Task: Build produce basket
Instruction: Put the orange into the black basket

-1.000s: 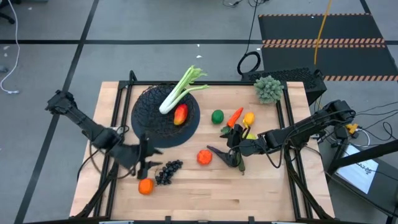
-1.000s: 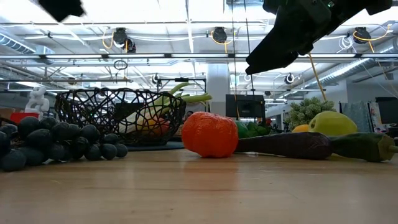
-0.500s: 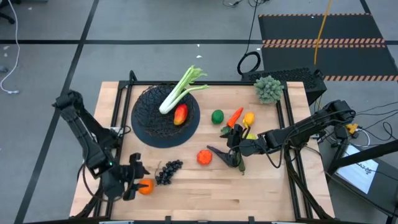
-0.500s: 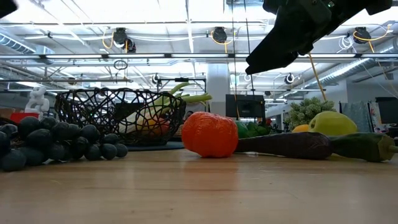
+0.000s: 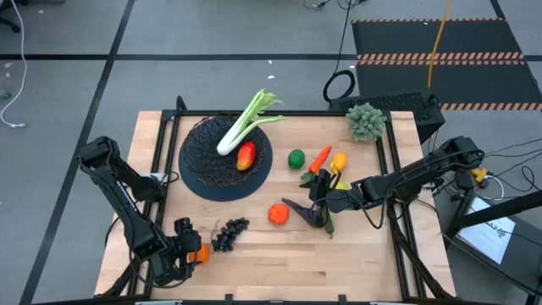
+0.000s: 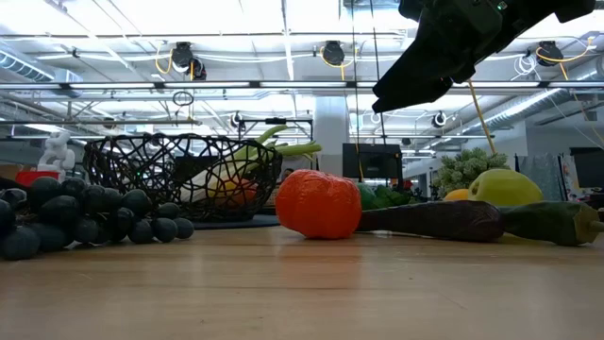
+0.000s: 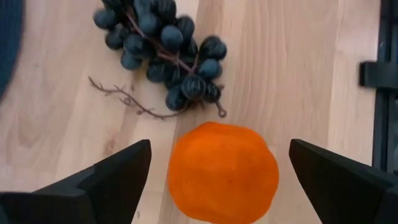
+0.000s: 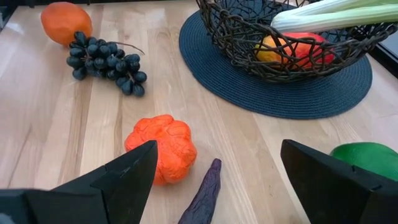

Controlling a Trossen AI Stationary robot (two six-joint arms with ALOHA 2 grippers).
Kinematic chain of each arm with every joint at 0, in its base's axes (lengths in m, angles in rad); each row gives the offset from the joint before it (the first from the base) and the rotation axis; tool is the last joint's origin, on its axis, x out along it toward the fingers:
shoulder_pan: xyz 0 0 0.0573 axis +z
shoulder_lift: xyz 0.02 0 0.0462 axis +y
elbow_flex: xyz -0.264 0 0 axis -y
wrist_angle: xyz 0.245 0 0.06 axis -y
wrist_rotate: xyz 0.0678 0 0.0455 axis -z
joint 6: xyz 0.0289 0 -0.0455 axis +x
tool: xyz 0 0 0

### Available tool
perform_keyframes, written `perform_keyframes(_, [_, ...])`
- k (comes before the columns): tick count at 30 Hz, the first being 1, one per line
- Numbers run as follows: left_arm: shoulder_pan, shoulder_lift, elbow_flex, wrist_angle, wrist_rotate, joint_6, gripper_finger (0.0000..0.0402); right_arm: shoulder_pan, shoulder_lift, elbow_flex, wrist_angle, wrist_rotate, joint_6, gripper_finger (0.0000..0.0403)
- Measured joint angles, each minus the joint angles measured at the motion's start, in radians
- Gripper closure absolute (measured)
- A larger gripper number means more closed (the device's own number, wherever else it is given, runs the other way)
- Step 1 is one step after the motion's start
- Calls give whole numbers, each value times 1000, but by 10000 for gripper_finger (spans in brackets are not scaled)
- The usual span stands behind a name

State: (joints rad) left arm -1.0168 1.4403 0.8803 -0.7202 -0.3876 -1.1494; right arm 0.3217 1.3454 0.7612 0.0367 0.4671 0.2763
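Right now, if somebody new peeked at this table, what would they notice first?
Probably the black wire basket toward the back of the table, with a long pale-green stalk sticking out over its rim and a red-yellow mango inside. Next, the left hand open around a bright orange at the front left corner, beside dark grapes. The right hand waits over an eggplant.

A pale wooden counter (image 5: pixel 356 254) carries a round dark mat (image 5: pixel 254 180), grapes (image 5: pixel 229 235), two oranges (image 5: pixel 278 213), an eggplant (image 5: pixel 301 209) and a green apple (image 5: pixel 295 158).
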Motion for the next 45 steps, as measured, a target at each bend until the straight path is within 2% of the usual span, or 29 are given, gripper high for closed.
perform_keyframes(6, [0, 26, 0, -10, 20, -5, 4, 0, 0, 0, 0, -1, 11, 67])
perform_keyframes(24, [0, 32, -14, 9, 49, -34, 2, 28, 0, 0, -4, -28, 29, 66])
perform_keyframes(34, [0, 126, -14, 46, 102, -25, 3, 28, 0, 0, -4, -28, 53, 66])
perform_keyframes(45, [4, 129, -12, 87, 124, -34, 77, 28, 0, 0, -3, -26, 83, 66])
